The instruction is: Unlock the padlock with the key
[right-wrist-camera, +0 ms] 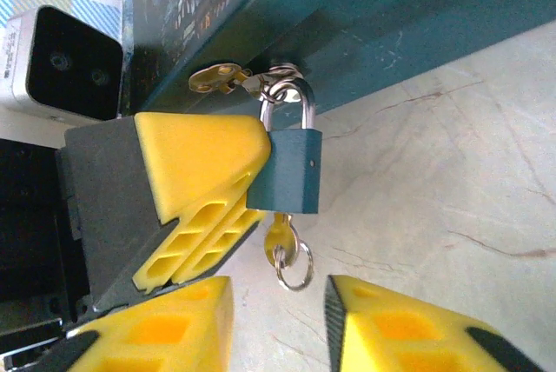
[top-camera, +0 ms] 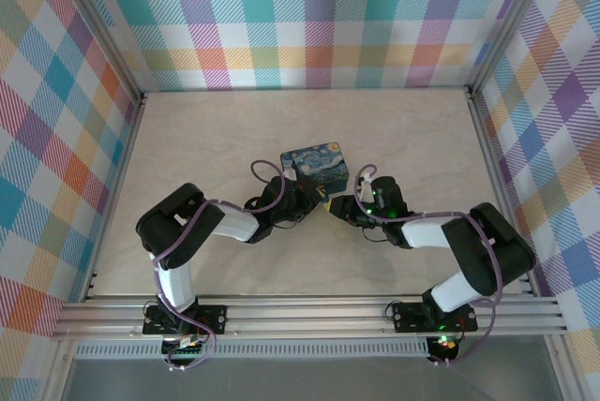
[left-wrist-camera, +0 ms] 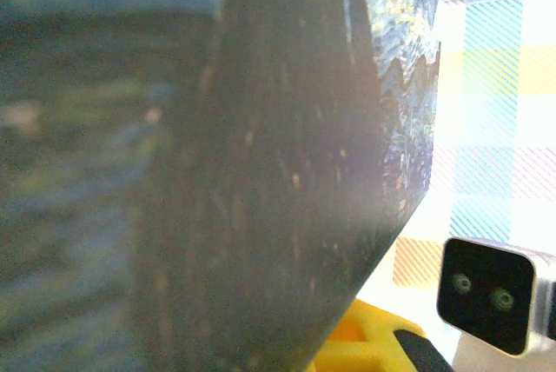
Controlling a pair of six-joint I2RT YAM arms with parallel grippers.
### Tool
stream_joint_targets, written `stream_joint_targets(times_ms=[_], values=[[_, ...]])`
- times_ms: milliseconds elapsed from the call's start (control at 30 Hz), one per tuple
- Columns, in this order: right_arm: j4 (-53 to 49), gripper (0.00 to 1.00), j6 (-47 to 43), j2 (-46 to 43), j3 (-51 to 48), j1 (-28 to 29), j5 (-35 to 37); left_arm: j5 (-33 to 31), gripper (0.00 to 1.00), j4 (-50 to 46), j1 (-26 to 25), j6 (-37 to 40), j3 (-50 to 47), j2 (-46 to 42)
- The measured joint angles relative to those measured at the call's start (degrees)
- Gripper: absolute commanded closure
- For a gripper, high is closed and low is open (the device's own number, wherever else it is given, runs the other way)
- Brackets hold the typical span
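At the bottom edge of the right wrist view, the right gripper (right-wrist-camera: 280, 304) stands open, its two yellow fingers (right-wrist-camera: 165, 333) spread wide over the pale marbled table (right-wrist-camera: 452, 172). Just above the gap hangs a small silver split ring (right-wrist-camera: 294, 266). It is threaded through the brass head of the key (right-wrist-camera: 278, 235), which sticks out of the underside of the padlock (right-wrist-camera: 288, 172). Neither finger touches ring or key. The padlock is small and blue-bodied and hangs upright. Its silvery shackle (right-wrist-camera: 282, 104) is hooked through a ring at the lower edge of the dark-blue starry-night tin (right-wrist-camera: 391, 16). A second brass key (right-wrist-camera: 217, 79) sits at that same ring, close against the tin's side. To the left of the padlock, one yellow finger (right-wrist-camera: 204, 163) of the left gripper (top-camera: 302, 196) lies against the side of the blue body. Its other finger is hidden, so I cannot tell whether that gripper is clamped on the padlock or only resting against it. Behind it, the left arm's wrist camera (right-wrist-camera: 61, 63) faces this way. From above, both grippers meet at the near edge of the tin, around the middle of the table, the right one just beside the left. There the padlock is too small to make out. In the left wrist view the tin's side looms close and blurred.
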Motion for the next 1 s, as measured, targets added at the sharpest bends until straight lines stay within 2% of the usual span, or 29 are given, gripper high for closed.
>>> stream_joint_targets(times_ms=[200,333,633,800,1000], values=[[-10.6,0.5,-6.7,-8.2,0.4,0.0,4.9,-0.2,1.0,-0.2,0.0,-0.4,0.0,-0.2],[-17.6,0.38,-12.5,-14.5,1.4,0.0,8.9,-0.2,1.0,-0.6,0.0,-0.7,0.0,-0.5],[-21.6,0.17,-23.7,-27.3,1.6,0.0,13.7,-0.2,1.0,-1.4,0.0,-0.9,0.0,-0.8],[-21.4,0.13,-30.9,-31.0,1.5,0.6,14.2,-0.1,1.0,-1.9,0.0,-1.2,0.0,-1.1],[-21.4,0.13,-44.2,-32.5,1.5,4.7,17.2,-0.1,1.0,-4.1,0.0,-2.0,0.7,-1.6]])
